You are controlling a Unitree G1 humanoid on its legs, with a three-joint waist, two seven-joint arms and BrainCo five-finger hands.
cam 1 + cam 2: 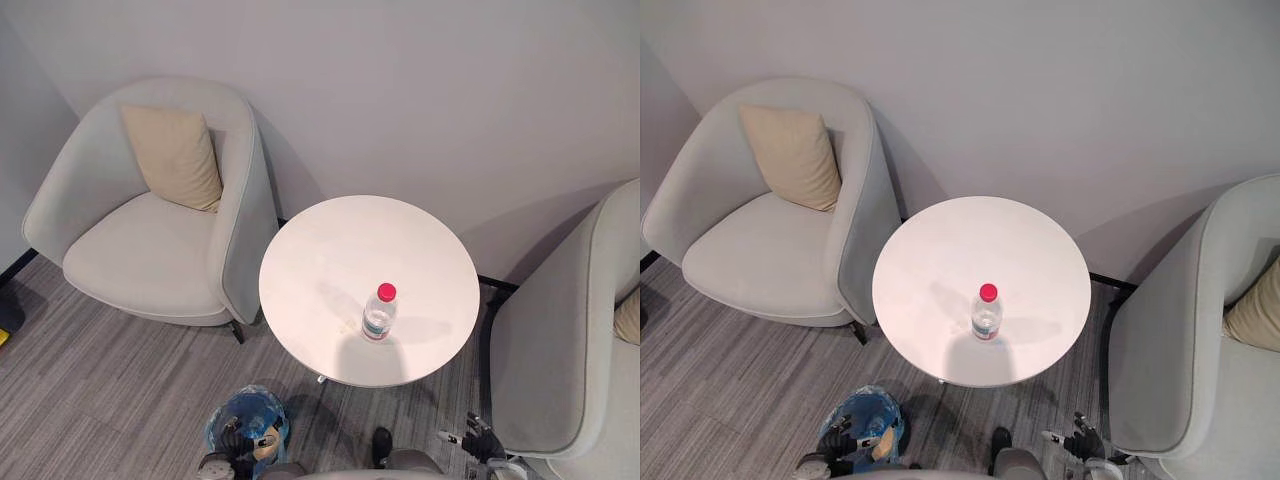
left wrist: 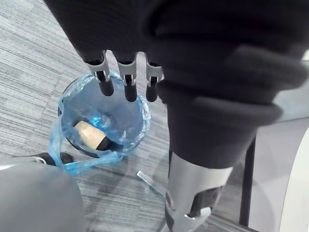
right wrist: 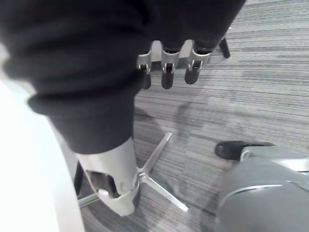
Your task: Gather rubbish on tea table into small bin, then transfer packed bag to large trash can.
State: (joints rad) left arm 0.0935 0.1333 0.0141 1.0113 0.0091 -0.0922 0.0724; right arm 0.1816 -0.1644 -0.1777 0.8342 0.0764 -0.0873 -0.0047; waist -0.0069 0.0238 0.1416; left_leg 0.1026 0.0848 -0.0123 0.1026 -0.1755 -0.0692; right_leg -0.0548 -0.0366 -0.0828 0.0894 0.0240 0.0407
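Closest to us, our left hand (image 2: 126, 79) hangs low with its fingers straight, a little apart and holding nothing. Right under those fingertips the small bin (image 2: 138, 126) stands on the grey carpet (image 1: 90, 370). It is lined with a blue bag (image 2: 57, 146) whose edge spills over the rim. Inside the bin, below the hand, lies a tan lump (image 2: 88, 131) with a dark end; we cannot tell what it is.

Our right hand (image 3: 166, 72) hangs at the other side, over bare carpet, its fingers loose and parted and gripping nothing. Just beside it, on its outer side, rises the flank of the right armchair (image 1: 560, 340). On its inner side a metal foot (image 3: 164, 193) of the table base reaches across the floor.

Ahead of both hands, and between them, stands the round white table (image 1: 340, 240). On the part of the top closest to the hands a clear bottle (image 1: 379, 313) with a red cap stands upright, somewhat nearer our right hand than our left.

Farther out, ahead of the left hand and to its outer side, sits the left armchair (image 1: 150, 250), its side close to the table's edge. A tan cushion (image 1: 172, 155) leans against its back. A second cushion (image 1: 628, 318) lies in the right armchair. Behind everything runs a pale wall (image 1: 420, 80).
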